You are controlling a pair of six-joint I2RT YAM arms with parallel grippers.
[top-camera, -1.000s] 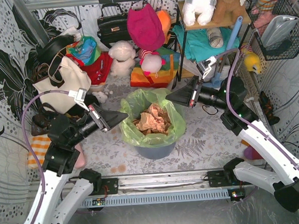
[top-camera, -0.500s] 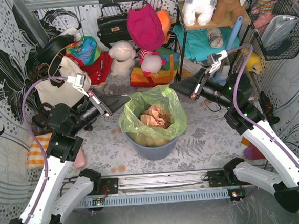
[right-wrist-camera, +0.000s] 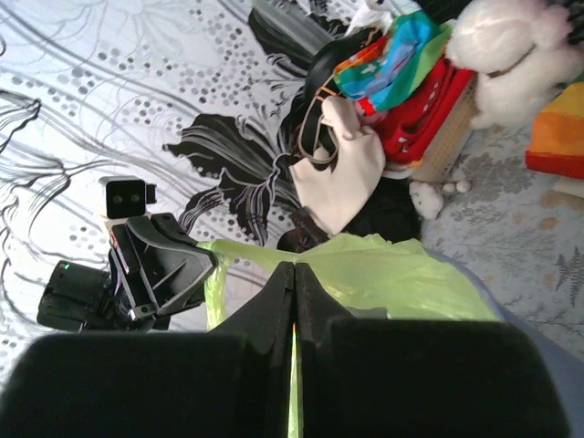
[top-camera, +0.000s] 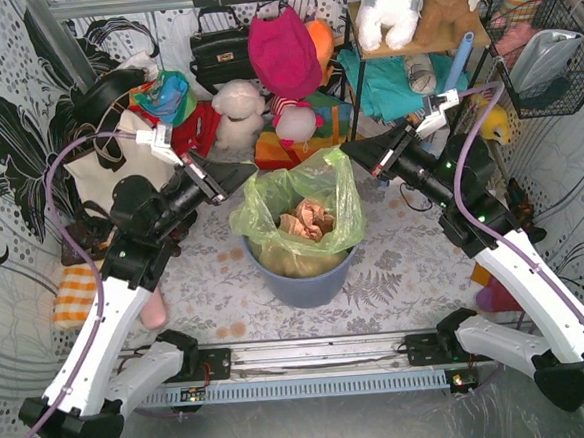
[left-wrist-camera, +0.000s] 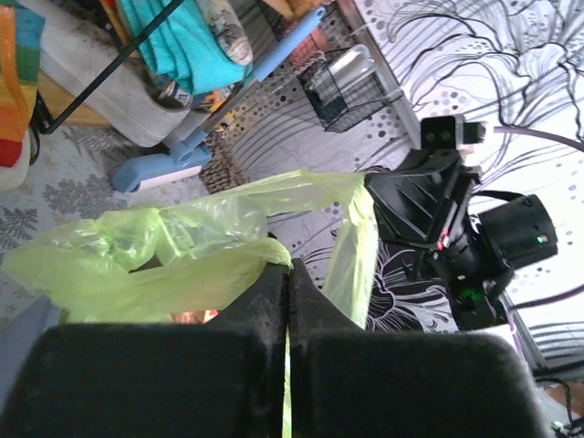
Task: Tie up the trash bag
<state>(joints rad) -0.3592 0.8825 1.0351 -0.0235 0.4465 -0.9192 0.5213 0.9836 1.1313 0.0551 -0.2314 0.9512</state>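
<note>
The translucent lime-green trash bag [top-camera: 269, 209] showed tan waste [top-camera: 308, 221]; left end effector [top-camera: 254, 169] and right end effector [top-camera: 345, 151] pinched its rim, fully closed.

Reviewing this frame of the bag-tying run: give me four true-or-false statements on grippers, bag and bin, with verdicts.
1. The left gripper and right gripper are each shut on the rim of the trash bag. True.
2. The bag's mouth is knotted. False: it gapes open, brownish waste showing inside.
3. The bag hangs into a blue-grey bin. True.
4. The left gripper pinches the cream tote bag. False: it pinches green film; the tote lies beyond that arm.
</note>
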